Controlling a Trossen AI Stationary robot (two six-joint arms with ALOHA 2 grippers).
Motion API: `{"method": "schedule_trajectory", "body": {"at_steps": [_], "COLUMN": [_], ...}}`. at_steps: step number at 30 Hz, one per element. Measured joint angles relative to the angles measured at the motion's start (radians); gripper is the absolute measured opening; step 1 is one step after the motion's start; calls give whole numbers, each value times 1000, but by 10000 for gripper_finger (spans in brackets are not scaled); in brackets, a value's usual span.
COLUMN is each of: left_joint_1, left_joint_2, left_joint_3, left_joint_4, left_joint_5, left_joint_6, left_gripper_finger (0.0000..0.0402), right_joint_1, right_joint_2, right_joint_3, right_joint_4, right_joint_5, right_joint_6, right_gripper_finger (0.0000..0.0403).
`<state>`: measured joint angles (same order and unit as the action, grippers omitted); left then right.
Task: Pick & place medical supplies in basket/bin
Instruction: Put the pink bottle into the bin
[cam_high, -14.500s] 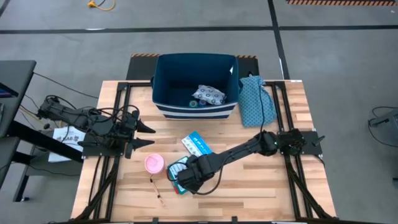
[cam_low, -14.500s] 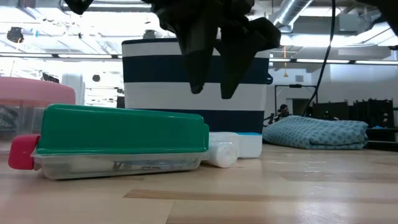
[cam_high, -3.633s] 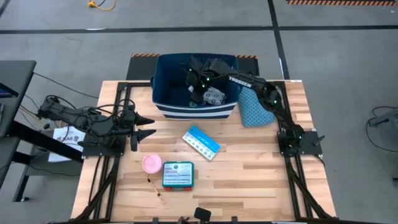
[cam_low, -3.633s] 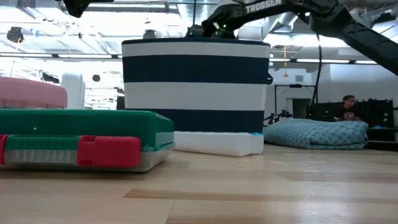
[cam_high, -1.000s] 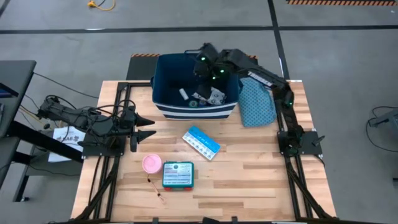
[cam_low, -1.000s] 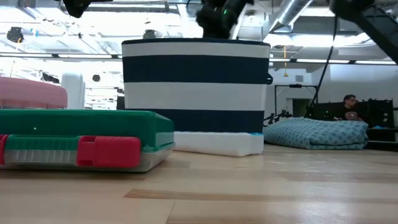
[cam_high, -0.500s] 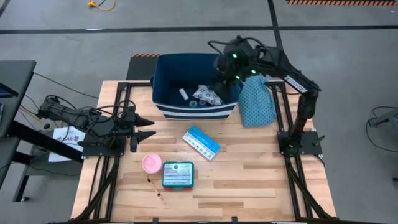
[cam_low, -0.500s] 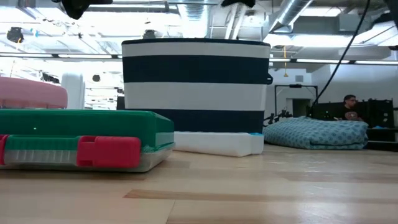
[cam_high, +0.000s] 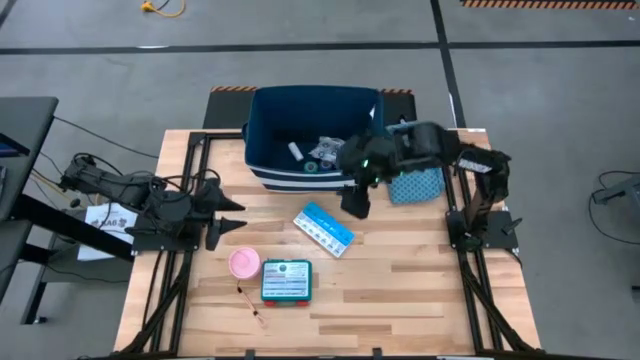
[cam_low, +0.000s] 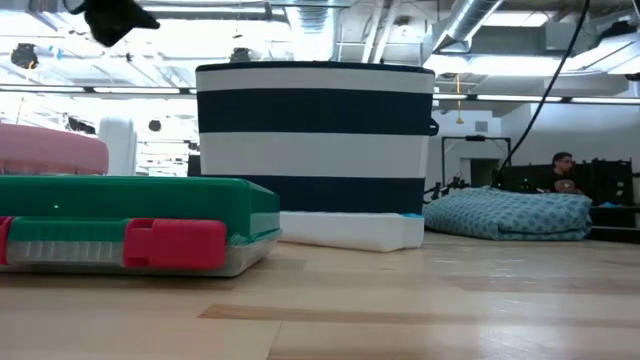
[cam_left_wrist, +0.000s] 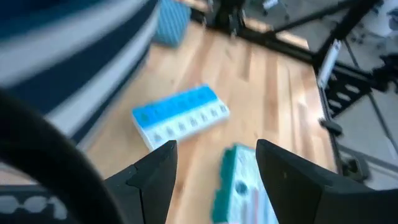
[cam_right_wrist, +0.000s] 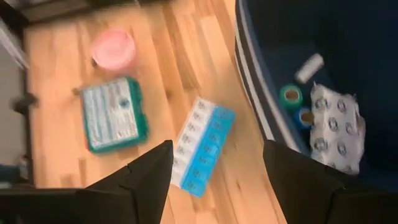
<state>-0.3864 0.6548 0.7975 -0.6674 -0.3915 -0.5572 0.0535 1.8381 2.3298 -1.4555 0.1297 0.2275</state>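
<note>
The right claw (cam_high: 355, 203) hangs open and empty over the tabletop (cam_high: 400, 270), just in front of the bin (cam_high: 300, 110) and beside its near right corner, its two fingers (cam_right_wrist: 149, 180) spread wide in the right wrist view. The navy bin with white stripes stands at the far middle of the tabletop and holds a white ring-patterned pouch (cam_high: 328, 148), a small white cylinder (cam_high: 295, 151) and a green tape roll (cam_high: 309, 167); the right wrist view also shows a second small roll (cam_right_wrist: 305, 117) beside the green one, against the pouch. A light-blue and white packet (cam_high: 323, 229), divided into a row of small compartments, lies on the wood in front of the bin, near the right claw. Nearer the front edge sits a teal flat box (cam_high: 286, 280), with a pink roll (cam_high: 245, 263) just beside it on the left and a thin swab stick (cam_high: 251, 305) below the roll. A teal dotted cloth (cam_high: 415, 185) lies at the bin's right, partly under the right arm. The left claw (cam_high: 228, 213) waits open at the left side of the tabletop, well apart from the supplies, its fingers (cam_left_wrist: 155, 177) parted in the left wrist view, which looks toward the packet and the box. From table height, the box (cam_low: 150, 225) fills the left foreground, the striped bin (cam_low: 315, 135) rises behind it, and a person (cam_low: 562, 165) is in the room beyond.
</note>
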Motion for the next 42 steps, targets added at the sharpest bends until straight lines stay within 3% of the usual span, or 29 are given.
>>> {"method": "schedule_trajectory", "body": {"at_steps": [7,11,15,23,30,35,42], "left_joint_1": [-1,-17,-28,-27,-6,-6,-14], "left_joint_2": [1,2,2,2,31,70,144], "left_joint_3": [0,0,0,0,0,0,0], "left_joint_4": [-55,-52,-55,-63,-132,-200,-186], "left_joint_5": [261,334,312,126,153,182,201], "left_joint_6": [-93,-145,-125,-44,-111,-172,-105], "left_gripper_finger": [210,210,210,210,220,263,308], "right_joint_1": [96,129,151,189,188,187,187], "right_joint_2": [44,62,81,109,105,106,106], "right_joint_3": [2,-1,0,2,1,1,1], "right_joint_4": [-26,-25,-11,5,-2,-2,-3], "right_joint_5": [105,134,136,137,142,142,159], "right_joint_6": [97,141,166,166,166,165,163], "right_gripper_finger": [244,245,245,244,244,244,245]}}
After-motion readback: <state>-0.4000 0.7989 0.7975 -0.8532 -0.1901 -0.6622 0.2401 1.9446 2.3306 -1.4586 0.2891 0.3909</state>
